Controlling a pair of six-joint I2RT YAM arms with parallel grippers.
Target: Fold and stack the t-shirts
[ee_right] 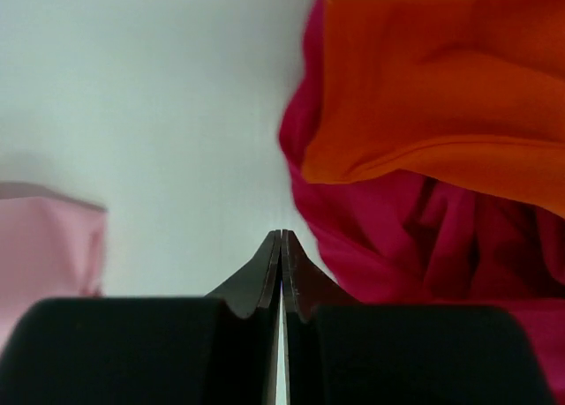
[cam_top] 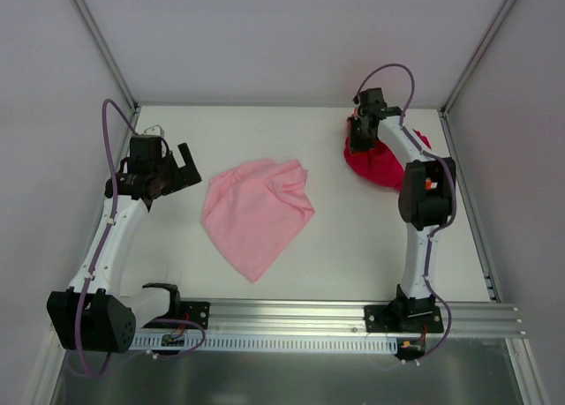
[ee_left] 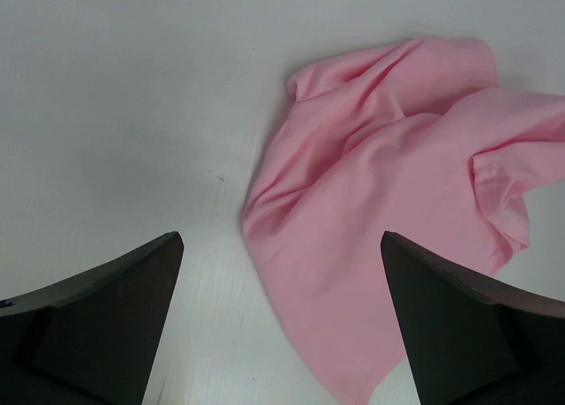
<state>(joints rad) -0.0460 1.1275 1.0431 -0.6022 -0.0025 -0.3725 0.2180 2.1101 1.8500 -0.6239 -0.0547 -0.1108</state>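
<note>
- White table (cam_top: 353, 246) between pale walls carries three shirts, none folded yet (so I judge the task barely begun, at the first pick-up).
- The pink t-shirt (cam_top: 256, 213) lies crumpled mid-table. The left gripper (ee_left: 281, 237) hovers near its left side, jaws spread wide, holding nothing.
- The magenta-red t-shirt (ee_right: 397, 237) is heaped at far right, with the orange t-shirt (ee_right: 441, 78) draped over it.
- The right gripper (ee_right: 281, 237) sits just left of that heap, jaws pressed together, with no cloth visible between them.
- The next move likely calls for reopening and catching a hem.
</note>
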